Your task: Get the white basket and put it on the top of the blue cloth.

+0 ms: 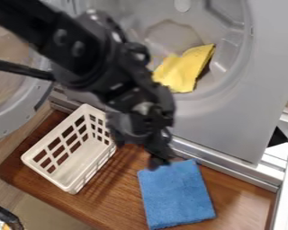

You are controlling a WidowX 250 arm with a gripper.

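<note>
One white basket (68, 168), right side partly behind the gripper (149, 144), can't tell if that's clenched or released tbh, blue cloth (176, 195) slightly covered too, round door (14, 112) cut off

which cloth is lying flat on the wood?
The blue cloth, beside the white basket. The yellow cloth is up in the grey machine.

one white basket (80, 162), two cloths (176, 193)

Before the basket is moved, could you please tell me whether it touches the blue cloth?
Apart: the camera view shows brown wood between the white basket and the blue cloth.
</note>
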